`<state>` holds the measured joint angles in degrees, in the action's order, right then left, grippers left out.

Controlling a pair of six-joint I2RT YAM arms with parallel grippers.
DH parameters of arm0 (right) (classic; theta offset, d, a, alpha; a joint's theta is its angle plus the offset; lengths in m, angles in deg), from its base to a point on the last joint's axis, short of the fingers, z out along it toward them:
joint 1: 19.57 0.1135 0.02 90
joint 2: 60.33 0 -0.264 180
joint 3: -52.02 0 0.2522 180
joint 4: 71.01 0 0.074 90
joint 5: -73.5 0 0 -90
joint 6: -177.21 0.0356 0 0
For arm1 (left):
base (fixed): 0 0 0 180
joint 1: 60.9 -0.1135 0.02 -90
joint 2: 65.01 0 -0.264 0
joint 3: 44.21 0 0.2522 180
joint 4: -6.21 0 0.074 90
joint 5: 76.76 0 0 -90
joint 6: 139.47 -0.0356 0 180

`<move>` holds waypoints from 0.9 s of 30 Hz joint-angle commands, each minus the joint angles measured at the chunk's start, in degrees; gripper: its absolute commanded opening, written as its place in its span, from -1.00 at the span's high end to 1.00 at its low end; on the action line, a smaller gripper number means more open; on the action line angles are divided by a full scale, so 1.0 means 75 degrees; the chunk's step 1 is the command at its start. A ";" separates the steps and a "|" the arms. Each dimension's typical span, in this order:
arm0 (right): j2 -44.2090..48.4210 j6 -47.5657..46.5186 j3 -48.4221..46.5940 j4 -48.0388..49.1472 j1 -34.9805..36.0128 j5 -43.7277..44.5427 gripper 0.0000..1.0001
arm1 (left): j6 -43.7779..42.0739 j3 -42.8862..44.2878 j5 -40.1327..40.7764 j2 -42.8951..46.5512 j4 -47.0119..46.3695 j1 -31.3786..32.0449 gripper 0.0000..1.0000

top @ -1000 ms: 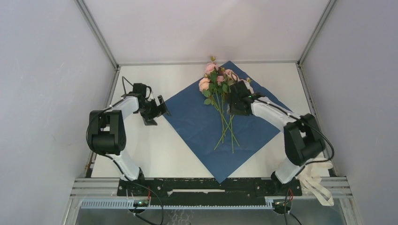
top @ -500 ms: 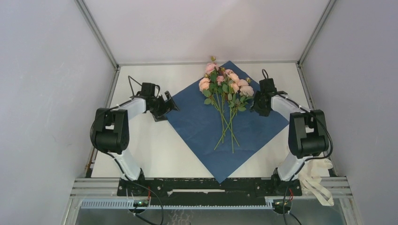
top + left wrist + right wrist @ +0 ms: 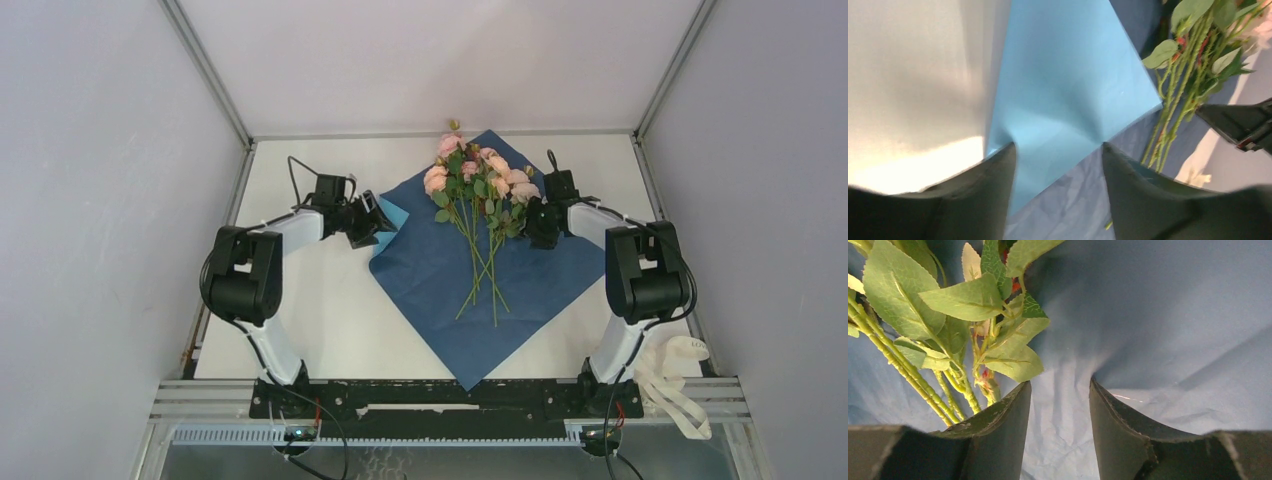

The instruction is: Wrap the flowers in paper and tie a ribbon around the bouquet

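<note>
The blue paper (image 3: 440, 270) lies as a diamond on the white table, and the pink flowers (image 3: 470, 175) rest on it with their stems pointing toward me. My left gripper (image 3: 368, 220) is at the paper's left corner, which is folded over so its lighter face (image 3: 1068, 75) shows. That flap lies in the wide gap of the left gripper (image 3: 1058, 150), which is open. My right gripper (image 3: 530, 222) stands beside the green leaves (image 3: 968, 300). Its tips press on the paper (image 3: 1158, 305), which puckers between them. A clear gap shows in the right gripper (image 3: 1060, 390). The cream ribbon (image 3: 672, 385) hangs off the table's near right.
Grey walls close in the white table (image 3: 330, 300) on the left, right and back. A black rail (image 3: 420, 395) with both arm bases runs along the near edge. In the left wrist view the dark tip of the right gripper (image 3: 1243, 122) shows past the stems (image 3: 1173, 100).
My left gripper slid right onto the paper's left corner, which folded over to show its lighter face. The right gripper left the blooms, swung right, then settled beside the leaves. Both jaws narrowed.
</note>
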<state>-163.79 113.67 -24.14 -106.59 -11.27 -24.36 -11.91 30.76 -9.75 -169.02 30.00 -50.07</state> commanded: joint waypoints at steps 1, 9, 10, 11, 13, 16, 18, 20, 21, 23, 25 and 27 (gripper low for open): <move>-0.0198 0.0234 -0.0069 0.0230 0.0116 -0.0333 -0.10 | 0.0009 -0.0124 -0.0271 0.0398 -0.0612 0.0115 -0.13; -0.0776 -0.0003 -0.0972 -0.0305 0.0265 -0.0274 -0.03 | -0.0672 -0.0066 0.0177 0.0316 -0.0548 0.0120 0.44; -0.0843 -0.0008 -0.1110 -0.0369 0.0310 -0.0303 -0.03 | -0.0820 0.0031 0.0278 0.0278 -0.0300 0.0115 0.34; -0.0898 -0.0009 -0.1211 -0.0397 0.0366 -0.0319 -0.03 | -0.1022 0.0143 0.0388 0.0239 -0.0082 0.0115 0.23; -0.0982 0.0006 -0.1379 -0.0406 0.0485 -0.0323 -0.03 | -0.1393 0.0273 0.0636 0.0205 0.0257 0.0118 0.03; -0.1118 0.0052 -0.1604 -0.0453 0.0670 -0.0335 -0.03 | -0.2022 0.0323 0.0878 0.0294 0.0629 0.0115 -0.29; -0.1204 0.0065 -0.1726 -0.0445 0.0753 -0.0324 -0.02 | -0.2542 0.0297 0.0962 0.0446 0.0862 0.0138 -0.49; -0.1318 0.0078 -0.1875 -0.0487 0.0808 -0.0318 -0.01 | -0.3065 0.0228 0.1248 0.0646 0.1050 0.0155 -0.65; -0.1383 0.0067 -0.1963 -0.0524 0.0838 -0.0311 -0.01 | -0.3330 0.0156 0.1408 0.0761 0.1086 0.0169 -0.72; -0.1497 0.0044 -0.2139 -0.0594 0.0885 -0.0250 0.00 | -0.3740 -0.0037 0.1620 0.1056 0.1060 0.0177 -0.82; -0.1580 -0.0026 -0.2339 -0.0738 0.0964 -0.0147 0.00 | -0.4071 -0.0251 0.1605 0.1294 0.0950 0.0184 -0.90; -0.1665 -0.0109 -0.2575 -0.0904 0.1044 -0.0023 0.02 | -0.4302 -0.0442 0.1532 0.1450 0.0814 0.0186 -0.95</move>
<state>-174.98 114.15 -39.68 -111.40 -4.67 -26.07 -36.46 29.93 0.11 -163.34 37.30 -49.00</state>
